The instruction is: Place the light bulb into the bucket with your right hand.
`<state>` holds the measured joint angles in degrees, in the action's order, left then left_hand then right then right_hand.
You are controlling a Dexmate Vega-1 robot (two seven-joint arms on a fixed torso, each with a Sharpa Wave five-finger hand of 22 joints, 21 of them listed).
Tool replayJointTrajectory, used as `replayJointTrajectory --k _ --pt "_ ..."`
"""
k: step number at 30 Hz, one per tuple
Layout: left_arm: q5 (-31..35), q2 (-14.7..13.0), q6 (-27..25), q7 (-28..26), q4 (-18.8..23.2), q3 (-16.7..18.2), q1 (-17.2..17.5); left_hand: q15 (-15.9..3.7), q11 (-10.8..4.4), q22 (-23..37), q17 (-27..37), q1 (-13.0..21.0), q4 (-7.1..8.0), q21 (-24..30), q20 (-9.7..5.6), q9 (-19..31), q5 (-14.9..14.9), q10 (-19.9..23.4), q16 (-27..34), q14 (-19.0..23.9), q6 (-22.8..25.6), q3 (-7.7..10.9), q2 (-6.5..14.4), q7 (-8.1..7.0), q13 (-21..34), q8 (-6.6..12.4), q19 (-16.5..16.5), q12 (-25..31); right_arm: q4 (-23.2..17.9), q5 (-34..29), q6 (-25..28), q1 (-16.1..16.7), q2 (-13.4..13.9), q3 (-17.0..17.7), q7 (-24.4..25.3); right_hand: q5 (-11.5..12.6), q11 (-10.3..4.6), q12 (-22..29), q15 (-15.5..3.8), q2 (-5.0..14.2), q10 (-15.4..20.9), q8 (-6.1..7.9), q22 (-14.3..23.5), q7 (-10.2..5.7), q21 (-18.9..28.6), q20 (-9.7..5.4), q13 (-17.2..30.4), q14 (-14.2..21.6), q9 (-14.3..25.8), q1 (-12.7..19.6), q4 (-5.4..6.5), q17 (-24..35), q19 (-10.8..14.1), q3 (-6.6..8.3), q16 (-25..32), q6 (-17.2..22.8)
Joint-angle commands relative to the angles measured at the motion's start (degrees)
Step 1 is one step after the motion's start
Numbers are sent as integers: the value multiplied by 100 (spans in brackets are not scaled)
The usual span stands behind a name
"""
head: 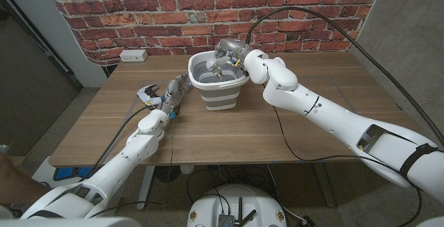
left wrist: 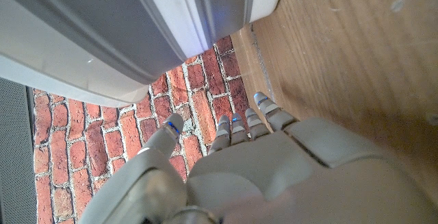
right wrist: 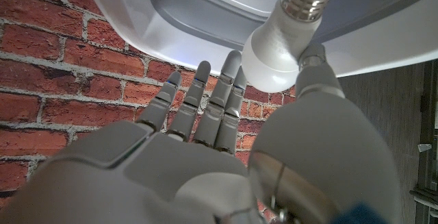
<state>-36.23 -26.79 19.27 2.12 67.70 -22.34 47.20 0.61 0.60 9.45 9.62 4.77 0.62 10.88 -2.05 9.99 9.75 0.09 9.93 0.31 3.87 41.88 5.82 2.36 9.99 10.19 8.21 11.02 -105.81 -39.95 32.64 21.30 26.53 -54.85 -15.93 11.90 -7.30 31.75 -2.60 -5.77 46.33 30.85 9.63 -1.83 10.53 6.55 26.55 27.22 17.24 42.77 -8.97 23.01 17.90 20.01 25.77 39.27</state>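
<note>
A white bucket (head: 220,95) with a grey inside stands at the middle of the table. My right hand (head: 227,52) reaches over its right rim, and its rim (right wrist: 205,29) also shows in the right wrist view. The white light bulb (right wrist: 277,49) sits between the thumb and a finger of my right hand (right wrist: 226,155), metal base pointing into the bucket. In the head view the bulb's base (head: 220,75) hangs inside the bucket. My left hand (head: 172,94) waits above the table just left of the bucket, fingers (left wrist: 236,128) straight and holding nothing, close to the bucket's wall (left wrist: 102,39).
A brick wall (head: 208,5) rises behind the table, with a white outlet (head: 133,55) at the back left. A black cable (head: 326,19) arcs over the right arm. Bare wood (head: 229,133) lies in front of the bucket and to its right.
</note>
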Motion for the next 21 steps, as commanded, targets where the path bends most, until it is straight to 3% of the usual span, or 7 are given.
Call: replayJointTrajectory --k 1,21 --pt "38 -27 33 -91 91 36 52 12 -13 34 18 65 -13 8 -105 12 10 30 41 -4 28 7 466 -2 25 25 -46 4 276 -43 -114 -216 21 -293 -289 28 -264 -36 -488 337 97 186 0 -28 13 15 0 -28 -6 341 1 11 -31 -1 -33 -81" --pt "30 -35 -13 -40 118 8 42 12 -15 34 18 67 -12 12 -110 12 12 40 41 1 35 7 467 2 25 26 -37 7 709 -67 -293 -650 -76 -546 -1018 20 -238 -109 -449 359 26 152 0 -27 16 17 -24 -73 -45 316 16 16 -43 -25 -42 -152"
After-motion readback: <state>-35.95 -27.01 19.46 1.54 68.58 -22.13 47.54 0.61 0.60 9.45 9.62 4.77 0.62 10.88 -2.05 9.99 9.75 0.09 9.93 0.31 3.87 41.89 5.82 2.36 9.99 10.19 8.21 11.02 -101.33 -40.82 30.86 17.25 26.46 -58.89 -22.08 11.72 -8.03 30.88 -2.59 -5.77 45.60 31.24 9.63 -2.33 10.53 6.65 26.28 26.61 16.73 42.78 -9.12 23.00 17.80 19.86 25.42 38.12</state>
